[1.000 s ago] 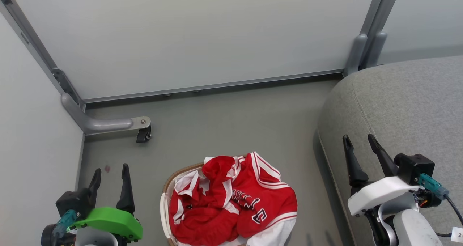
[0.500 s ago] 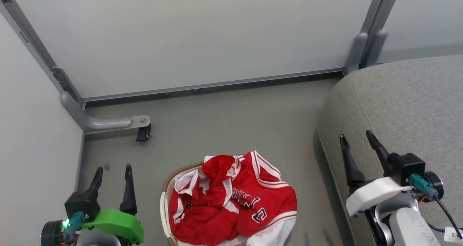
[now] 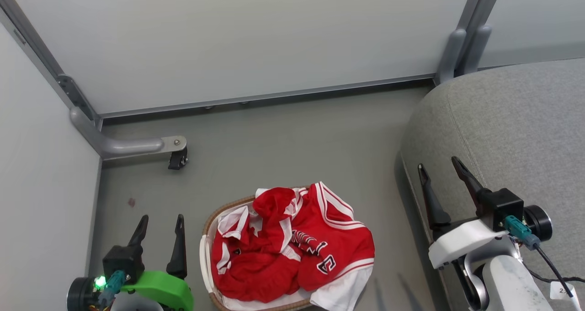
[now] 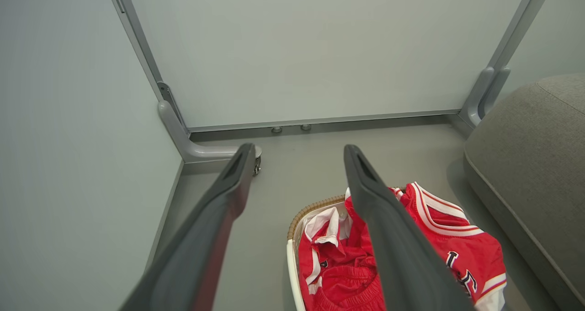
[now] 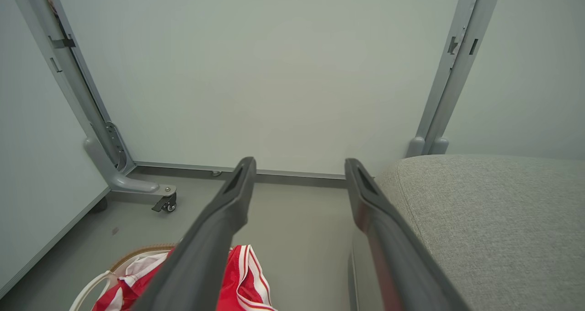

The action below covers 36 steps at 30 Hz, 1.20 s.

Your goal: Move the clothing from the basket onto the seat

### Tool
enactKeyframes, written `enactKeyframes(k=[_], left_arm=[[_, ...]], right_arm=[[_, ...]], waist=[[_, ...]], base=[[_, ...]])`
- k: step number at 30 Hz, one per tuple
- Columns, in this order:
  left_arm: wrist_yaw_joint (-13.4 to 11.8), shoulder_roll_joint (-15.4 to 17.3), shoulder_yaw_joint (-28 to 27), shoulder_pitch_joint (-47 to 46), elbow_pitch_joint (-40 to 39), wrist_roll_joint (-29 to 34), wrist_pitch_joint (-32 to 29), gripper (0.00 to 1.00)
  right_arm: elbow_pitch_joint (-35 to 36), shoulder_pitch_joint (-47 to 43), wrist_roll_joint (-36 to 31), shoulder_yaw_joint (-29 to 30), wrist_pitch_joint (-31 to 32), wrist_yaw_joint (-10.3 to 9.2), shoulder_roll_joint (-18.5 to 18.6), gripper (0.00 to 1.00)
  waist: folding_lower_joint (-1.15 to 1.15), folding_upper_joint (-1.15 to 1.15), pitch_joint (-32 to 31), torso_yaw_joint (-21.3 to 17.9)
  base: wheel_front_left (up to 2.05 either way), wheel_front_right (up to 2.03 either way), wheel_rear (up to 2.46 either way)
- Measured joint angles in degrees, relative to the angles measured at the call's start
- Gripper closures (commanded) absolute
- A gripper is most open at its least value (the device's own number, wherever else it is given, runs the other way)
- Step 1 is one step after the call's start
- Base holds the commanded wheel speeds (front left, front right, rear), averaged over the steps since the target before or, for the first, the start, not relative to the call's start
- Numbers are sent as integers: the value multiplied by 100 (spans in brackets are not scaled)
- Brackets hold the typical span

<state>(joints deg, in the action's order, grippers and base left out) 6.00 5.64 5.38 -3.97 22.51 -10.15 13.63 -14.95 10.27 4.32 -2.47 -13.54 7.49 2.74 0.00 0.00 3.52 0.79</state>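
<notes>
Clothing [image 3: 292,247] sits heaped in basket [image 3: 204,260], red jersey [image 3: 338,242] w/ dark lettering on top, a white sleeve [image 3: 340,293] spilling over basket's right rim twd the seat [image 3: 516,132]. Heap's long axis runs roughly left-right across basket. Nothing lifted yet, none on the visible seat.

Left gripper [image 3: 162,217] hangs just beside basket's left side, jaws spread apart, nothing btwn them. From its wrist cam the pile lies ahead, below and right of the fingers [image 4: 388,238].

Right gripper [image 3: 437,162] is right of basket, over seat's basket-side edge, jaws likewise apart & empty. Pile lies down-left of it.

Left arm looks nearer to basket, but right arm is on the seat side, where the jersey overhangs. Either way next move prob needs a reach down & inward to basket's middle, fingers straddling a fold across the heap's length. Height above basket can't be told.

Bare floor [image 3: 283,142] beyond basket, wall panel [image 3: 237,41] behind that.
</notes>
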Motion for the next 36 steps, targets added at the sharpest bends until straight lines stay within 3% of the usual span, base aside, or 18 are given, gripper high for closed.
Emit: enactKeyframes(k=[10, 14, 36], left_arm=[[112, -81, 176, -650, 298, 230, 105, 0], [131, -82, 467, -975, 411, 233, 151, 0], [140, 436, 2140, -2961, 1227, -956, 149, 0]], right_arm=[[202, 378, -433, 7, -112, 1, 0, 0], [236, 552, -326, 37, -146, 1, -1, 0], [1303, 1635, -242, 183, -155, 1, 4, 0]], waist=[[0, 0, 632, -34], [0, 0, 982, -45], [1, 0, 3208, -220]], base=[[0, 0, 0], [0, 0, 0], [0, 0, 0]])
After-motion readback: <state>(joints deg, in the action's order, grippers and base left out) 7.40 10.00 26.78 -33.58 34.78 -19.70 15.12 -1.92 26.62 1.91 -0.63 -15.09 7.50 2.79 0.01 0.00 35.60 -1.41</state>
